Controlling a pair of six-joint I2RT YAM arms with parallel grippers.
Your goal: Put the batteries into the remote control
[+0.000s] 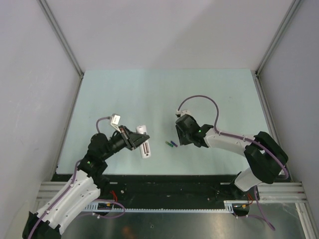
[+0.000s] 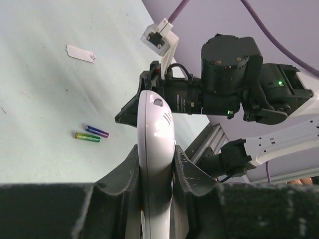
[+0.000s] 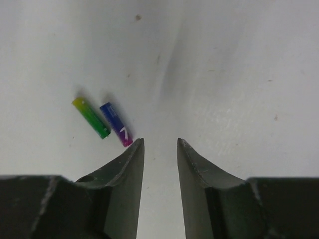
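Two cells lie side by side on the table, a purple battery and a green battery, just ahead and left of the right gripper, whose fingers are spread around nothing. Opposite, the left gripper pinches the white remote control edge-on, well apart from both batteries.

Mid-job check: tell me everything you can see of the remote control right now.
The remote control is a small white oblong of glossy-looking plastic with rounded ends. The left end effector clamps it by its broad faces, fingers touching front and back. Seen from above, a recessed compartment shows on its upward face. It sits left of the middle of the table; it is held well above the table.
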